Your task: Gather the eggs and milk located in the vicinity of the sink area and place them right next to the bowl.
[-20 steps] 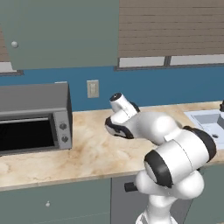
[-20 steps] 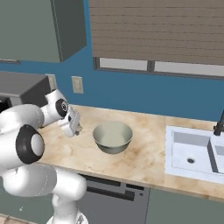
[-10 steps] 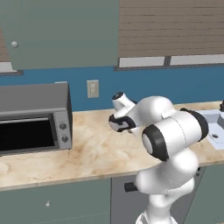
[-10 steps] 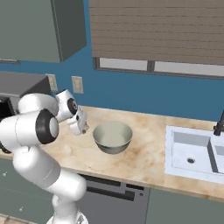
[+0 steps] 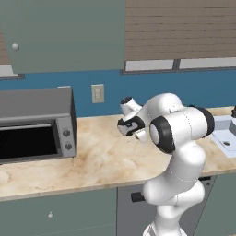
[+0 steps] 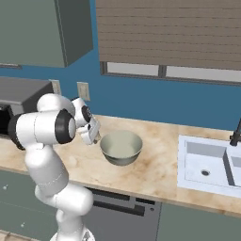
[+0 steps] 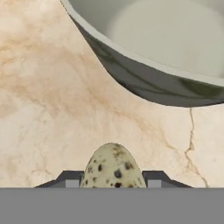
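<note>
One speckled whitish oval egg [image 7: 112,166] sits clamped between my gripper [image 7: 113,178] fingers, above bare marble counter [image 7: 48,109] just short of the round grey-green bowl [image 7: 148,83].

Right base view: gripper [image 6: 94,135] hangs just beside the bowl [image 6: 121,148], well apart from the white sink [image 6: 207,162]. Judgement: move over the bowl first, then lower and release gently inside it.

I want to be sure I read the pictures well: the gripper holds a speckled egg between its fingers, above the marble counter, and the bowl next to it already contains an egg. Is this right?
Not quite. The hand view shows the bowl with nothing on the part of its pale inside that shows. The rest stands: the gripper holds the speckled egg above the marble counter, beside the bowl.
</note>
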